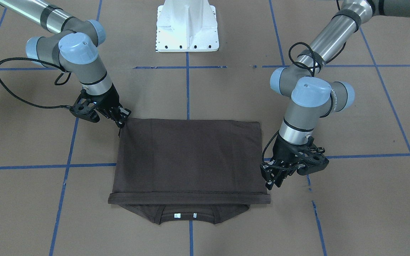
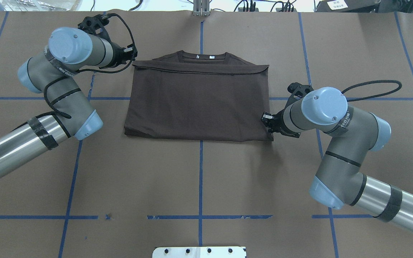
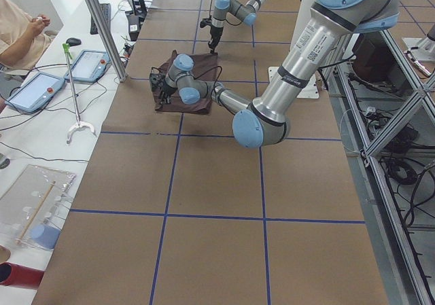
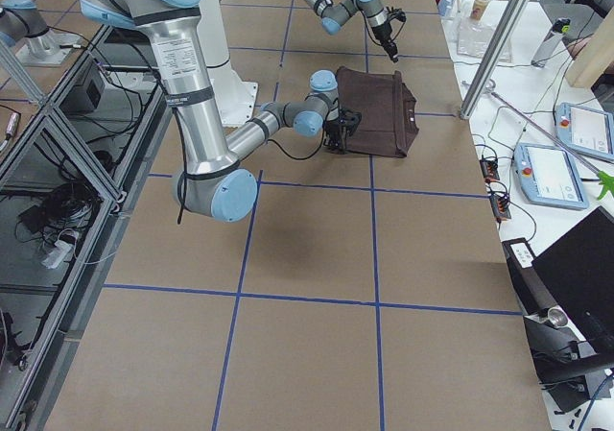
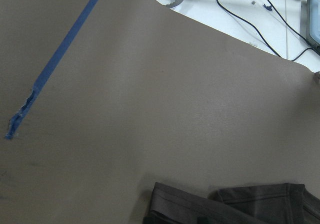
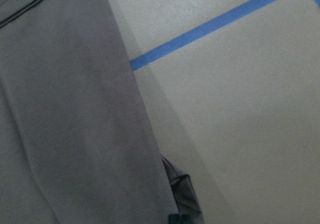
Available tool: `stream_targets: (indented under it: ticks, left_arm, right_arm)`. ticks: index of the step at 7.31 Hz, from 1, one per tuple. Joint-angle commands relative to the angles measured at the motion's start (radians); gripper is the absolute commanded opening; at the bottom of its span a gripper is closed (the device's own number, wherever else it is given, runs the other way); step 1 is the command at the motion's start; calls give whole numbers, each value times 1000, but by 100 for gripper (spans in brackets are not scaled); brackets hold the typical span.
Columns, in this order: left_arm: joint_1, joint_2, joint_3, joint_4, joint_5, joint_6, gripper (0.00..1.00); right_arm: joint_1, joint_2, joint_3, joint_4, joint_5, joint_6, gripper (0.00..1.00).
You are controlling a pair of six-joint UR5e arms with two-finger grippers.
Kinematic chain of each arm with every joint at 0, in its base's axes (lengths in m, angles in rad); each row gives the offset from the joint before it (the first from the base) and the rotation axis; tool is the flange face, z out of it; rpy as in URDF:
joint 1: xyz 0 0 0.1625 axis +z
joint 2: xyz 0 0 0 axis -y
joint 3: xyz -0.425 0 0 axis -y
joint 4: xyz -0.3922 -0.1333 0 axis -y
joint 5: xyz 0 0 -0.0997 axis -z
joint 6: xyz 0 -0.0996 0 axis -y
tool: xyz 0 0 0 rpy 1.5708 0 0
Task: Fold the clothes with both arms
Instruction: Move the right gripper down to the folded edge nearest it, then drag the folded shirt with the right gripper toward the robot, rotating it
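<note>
The dark brown-grey T-shirt (image 1: pixel 190 160) lies on the brown table, folded in half with its hem brought up near the collar (image 2: pixel 201 55), where white tags show. My left gripper (image 1: pixel 272 183) is low beside the shirt's far hem corner, apart from the cloth, and its fingers look open; it also shows in the overhead view (image 2: pixel 133 54). My right gripper (image 1: pixel 122 121) sits at the near fold corner on the other side, shut on that corner of cloth; it also shows in the overhead view (image 2: pixel 266 122). The right wrist view shows the shirt's edge (image 6: pixel 65 124) close up. The left wrist view shows its folded corner (image 5: pixel 225 206).
Blue tape lines (image 2: pixel 200 179) grid the brown table cover. The white robot base (image 1: pixel 187 25) stands at the near edge. Beyond the far edge are control tablets (image 4: pixel 552 172), cables and a metal post (image 3: pixel 102 26). A seated person (image 3: pixel 20 33) is off the table.
</note>
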Motion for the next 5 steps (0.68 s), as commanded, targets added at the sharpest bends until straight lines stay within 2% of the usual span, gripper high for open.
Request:
stream_targets:
  ticks: [1,3,4,5]
  left_arm:
    - [10,-1,-2,-1,-2,-1,40]
    - [16,1,-34,0,-5,-25,40]
    - [18,22,-64,0,-6,-25,40]
    - [18,68,-145,3,-43,-27,40]
  right_arm:
    - [-13,-110,167,0,44,8,0]
    - [-131,-327,441,-1,59,56,0]
    - [-221,-398,535,-3,67,80,0]
    - [-314,-408,545,-3,73,94,0]
